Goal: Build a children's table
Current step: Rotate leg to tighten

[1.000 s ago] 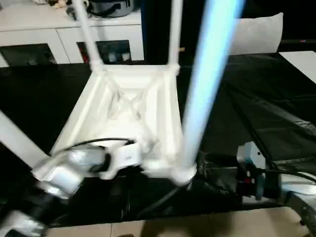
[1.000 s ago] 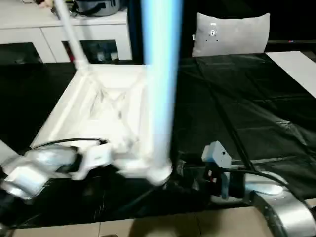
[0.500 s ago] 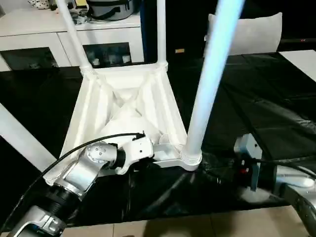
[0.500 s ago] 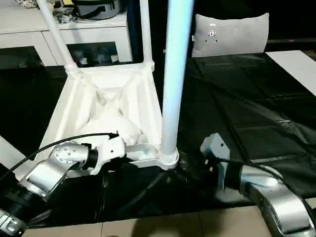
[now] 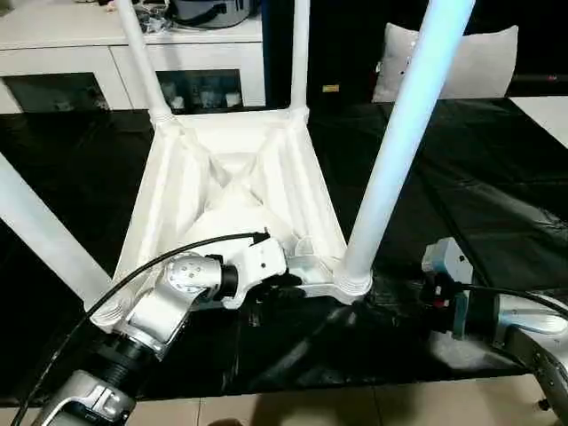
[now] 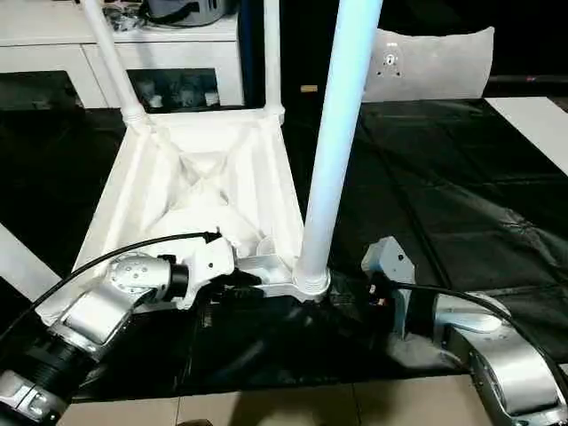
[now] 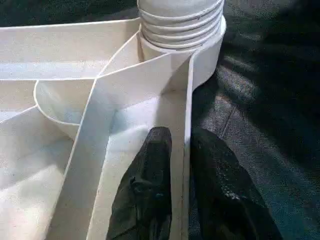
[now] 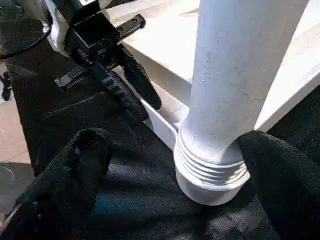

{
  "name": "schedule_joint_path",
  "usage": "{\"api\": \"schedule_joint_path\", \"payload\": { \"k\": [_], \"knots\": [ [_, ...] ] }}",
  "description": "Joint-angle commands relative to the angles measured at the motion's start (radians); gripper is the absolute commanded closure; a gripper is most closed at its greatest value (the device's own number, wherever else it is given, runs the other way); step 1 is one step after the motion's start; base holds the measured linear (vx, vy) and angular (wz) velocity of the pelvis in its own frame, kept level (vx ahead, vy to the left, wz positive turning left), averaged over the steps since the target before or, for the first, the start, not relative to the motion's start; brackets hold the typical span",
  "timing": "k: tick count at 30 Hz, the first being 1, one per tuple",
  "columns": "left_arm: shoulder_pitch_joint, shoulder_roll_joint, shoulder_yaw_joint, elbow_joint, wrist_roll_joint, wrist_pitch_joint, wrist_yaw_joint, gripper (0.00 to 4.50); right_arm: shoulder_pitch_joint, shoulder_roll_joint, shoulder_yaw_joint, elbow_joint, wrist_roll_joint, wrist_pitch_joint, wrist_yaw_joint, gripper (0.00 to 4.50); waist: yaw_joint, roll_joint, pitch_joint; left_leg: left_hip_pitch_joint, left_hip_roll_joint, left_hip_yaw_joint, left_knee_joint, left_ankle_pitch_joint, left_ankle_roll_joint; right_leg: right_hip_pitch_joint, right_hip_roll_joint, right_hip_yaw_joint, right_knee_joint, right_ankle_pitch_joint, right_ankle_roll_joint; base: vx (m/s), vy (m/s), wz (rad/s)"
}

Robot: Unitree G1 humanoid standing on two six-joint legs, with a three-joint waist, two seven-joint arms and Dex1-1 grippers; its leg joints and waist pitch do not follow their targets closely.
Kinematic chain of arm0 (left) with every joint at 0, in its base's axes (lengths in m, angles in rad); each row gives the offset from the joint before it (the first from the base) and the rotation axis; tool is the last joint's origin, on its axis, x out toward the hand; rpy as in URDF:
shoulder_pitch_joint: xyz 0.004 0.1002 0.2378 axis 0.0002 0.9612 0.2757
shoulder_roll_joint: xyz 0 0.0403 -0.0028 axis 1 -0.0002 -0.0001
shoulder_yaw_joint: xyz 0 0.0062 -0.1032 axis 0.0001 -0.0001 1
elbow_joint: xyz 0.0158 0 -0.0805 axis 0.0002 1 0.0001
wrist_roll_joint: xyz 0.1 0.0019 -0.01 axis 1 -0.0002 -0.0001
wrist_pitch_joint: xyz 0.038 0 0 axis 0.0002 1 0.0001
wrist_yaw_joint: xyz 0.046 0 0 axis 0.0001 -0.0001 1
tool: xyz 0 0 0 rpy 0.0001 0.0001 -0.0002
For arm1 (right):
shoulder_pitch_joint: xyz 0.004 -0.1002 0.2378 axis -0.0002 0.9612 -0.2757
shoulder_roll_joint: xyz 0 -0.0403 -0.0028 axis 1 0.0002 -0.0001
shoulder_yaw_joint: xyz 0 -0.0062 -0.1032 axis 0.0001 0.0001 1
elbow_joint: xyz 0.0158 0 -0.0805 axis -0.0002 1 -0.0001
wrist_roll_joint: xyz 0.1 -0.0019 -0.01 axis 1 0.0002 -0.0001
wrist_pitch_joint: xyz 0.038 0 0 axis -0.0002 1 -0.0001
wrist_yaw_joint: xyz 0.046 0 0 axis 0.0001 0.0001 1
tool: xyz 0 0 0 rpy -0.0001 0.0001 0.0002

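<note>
Low beside the children's table (image 5: 232, 182), left hand (image 7: 180, 150) astride its rim, right hand (image 8: 175, 165) wide apart.

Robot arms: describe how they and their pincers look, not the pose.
Both forearms are silver metal cylinders. The left arm has a round silver wrist joint, a white housing and a black cable arching over it. The right arm carries a pale blue-grey block with a red mark and a black cable. Each pincer has two matte black fingers.

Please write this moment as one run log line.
stage: legs fitted | children's table: upside down on black cover | left gripper: astride near rim wall | right gripper: open around near leg
</note>
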Motion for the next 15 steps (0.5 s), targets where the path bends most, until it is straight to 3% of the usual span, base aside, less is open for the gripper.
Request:
{"api": "schedule_joint_path", "payload": {
  "k": [1, 8, 12, 15],
  "knots": [
    [-0.017, 0.014, -0.010, 0.035, 0.041, 0.002, 0.027, 4.06, -0.019, -0.005, 0.004, 0.009, -0.008, -0.013, 0.000, 0.00, -0.001, -0.020, -0.043, 0.000, 0.103, -0.035, -0.095, -0.113, 0.082, 0.033, -0.100, 0.048, -0.089, -0.180, -0.233, 0.000, 0.000, 0.00],
    [-0.021, 0.047, -0.007, 0.037, 0.042, 0.009, -0.019, 4.46, -0.056, 0.009, 0.008, 0.055, -0.036, -0.056, -0.001, 0.00, -0.005, -0.022, -0.041, -0.003, 0.101, -0.035, -0.099, -0.143, 0.062, 0.031, -0.102, 0.049, -0.093, -0.231, -0.227, 0.000, 0.000, 0.00],
    [-0.011, 0.066, -0.004, 0.004, -0.032, -0.016, -0.128, 4.46, -0.114, 0.014, 0.014, 0.152, -0.046, -0.137, 0.052, 0.00, -0.017, -0.022, -0.048, -0.006, 0.101, -0.033, -0.092, -0.084, 0.079, 0.033, -0.101, 0.047, -0.082, -0.118, -0.257, 0.000, 0.000, 0.00],
    [-0.014, 0.074, -0.012, 0.003, -0.036, -0.017, -0.153, 4.50, -0.134, 0.009, 0.023, 0.181, -0.040, -0.148, 0.089, 0.26, -0.014, -0.023, -0.059, -0.008, 0.096, -0.028, -0.077, 0.039, 0.147, 0.039, -0.100, 0.044, -0.059, 0.099, -0.297, 0.000, 0.000, 0.00]
  ]
}}
